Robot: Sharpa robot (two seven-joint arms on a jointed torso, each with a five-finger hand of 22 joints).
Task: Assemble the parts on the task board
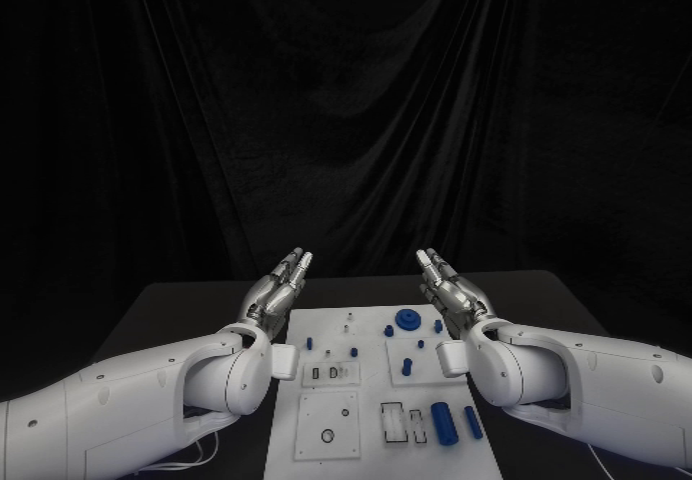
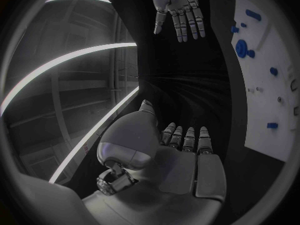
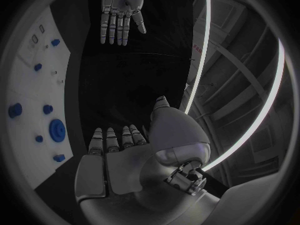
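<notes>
Both white arms come in from the two lower corners of the head view and stay apart on either side of the white board (image 1: 329,420), which lies in the middle of the black table (image 1: 173,300). On the near end of the board a long blue cylinder (image 1: 444,421) lies beside a thinner blue pin (image 1: 473,422), next to some small rectangular slots. Farther away stand several small blue pieces, and near the far edge sits a blue round gear-like part (image 1: 410,320) with a small blue knob (image 1: 388,330) just beside it.

The left hand (image 1: 278,285) is raised over the left far corner of the board. Its fingers are stretched out straight and a little apart, and it holds nothing. The right hand (image 1: 450,290) is raised in the same way over the right far side, with the fingers extended and nothing in them. The two hands are well apart, palms turned toward each other, and neither touches the board or any blue piece.
</notes>
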